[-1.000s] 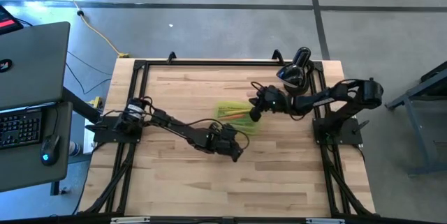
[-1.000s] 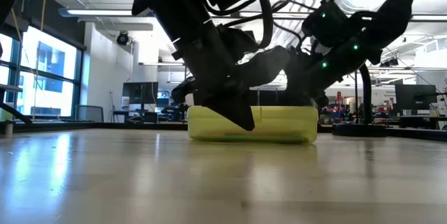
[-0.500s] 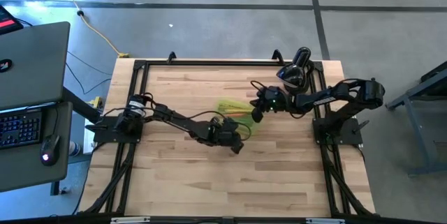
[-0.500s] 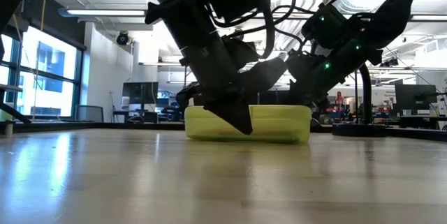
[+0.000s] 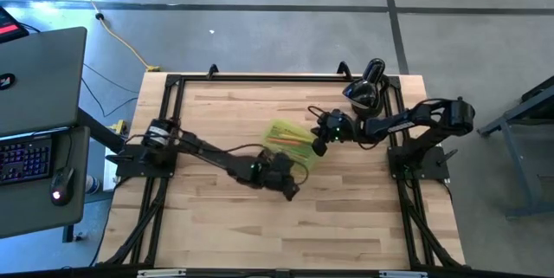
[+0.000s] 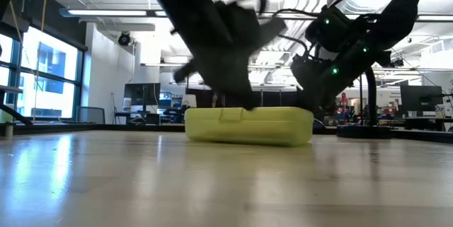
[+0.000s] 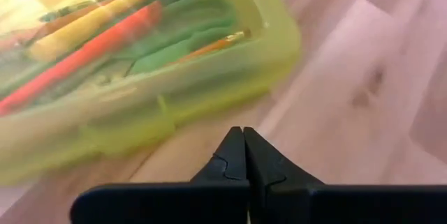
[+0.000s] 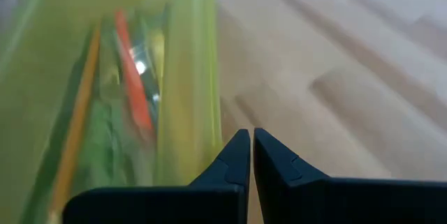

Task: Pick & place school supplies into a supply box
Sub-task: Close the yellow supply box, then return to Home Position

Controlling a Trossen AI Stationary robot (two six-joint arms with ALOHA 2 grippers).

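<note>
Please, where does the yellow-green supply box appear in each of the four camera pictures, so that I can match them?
High view: the supply box lies at the table's middle, between both arms.
Low view: the box sits at centre on the wood.
Left wrist view: it fills the upper left, beyond the shut left hand.
Right wrist view: its wall runs up the left half, beside the shut right hand.
Shared landmark: the red-orange pen inside.

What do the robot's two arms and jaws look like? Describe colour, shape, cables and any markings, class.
Both arms are dark, slim and jointed, on black bases at the table's side edges. The left arm and right arm carry looped black cables. Small green lights glow on the right arm, and white lettering shows on an upper link in the low view. Each gripper, left and right, has two matte black, tapered jaws with stepped inner edges.
</note>
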